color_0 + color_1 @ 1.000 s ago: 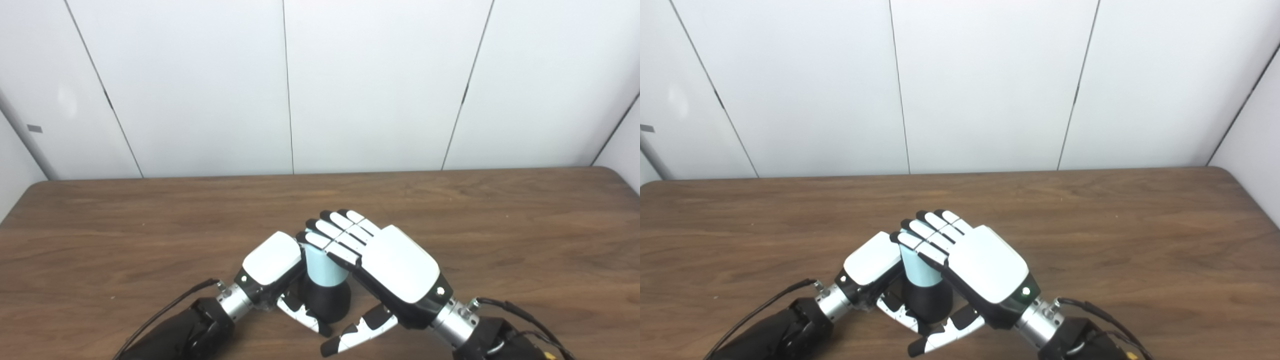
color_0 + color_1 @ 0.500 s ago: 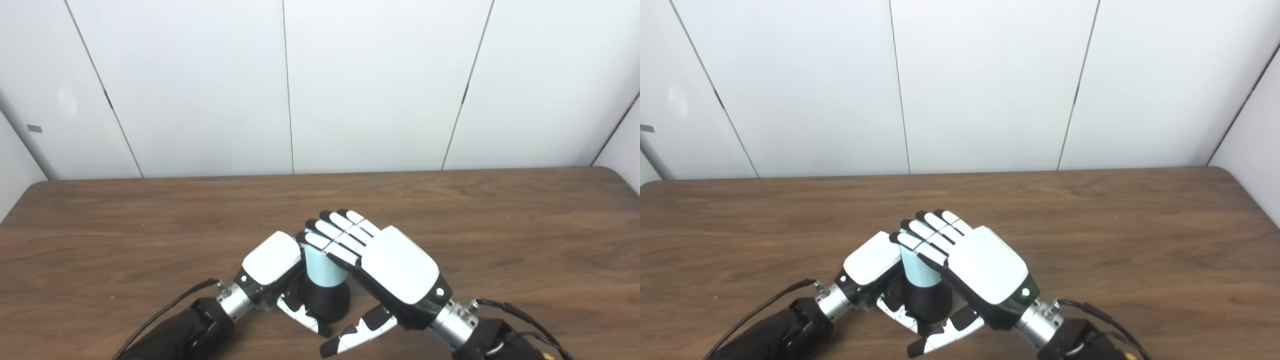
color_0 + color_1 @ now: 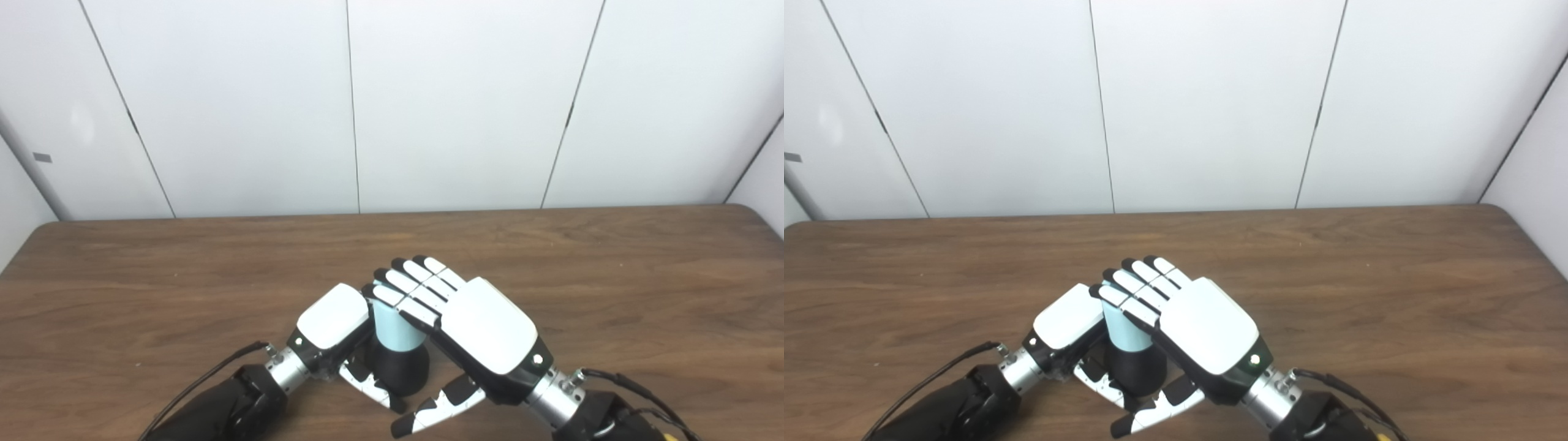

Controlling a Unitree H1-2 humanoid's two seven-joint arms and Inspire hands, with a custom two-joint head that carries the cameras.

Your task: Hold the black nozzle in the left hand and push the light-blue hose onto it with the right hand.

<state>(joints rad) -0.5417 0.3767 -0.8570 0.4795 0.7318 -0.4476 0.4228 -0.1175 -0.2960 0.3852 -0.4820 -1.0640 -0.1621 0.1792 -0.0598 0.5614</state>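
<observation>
The black nozzle (image 3: 401, 370) stands braced in the left hand (image 3: 334, 318)'s grasp, so the right hand (image 3: 468, 324), fingers laid flat over the light-blue hose (image 3: 392, 327), can press down.

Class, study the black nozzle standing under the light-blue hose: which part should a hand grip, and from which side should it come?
Grip the black nozzle around its rounded lower body, coming in from the left side. It stands upright on the table, and the light-blue hose covers its top, with the right hand laid over that. The left hand is already placed there.
</observation>
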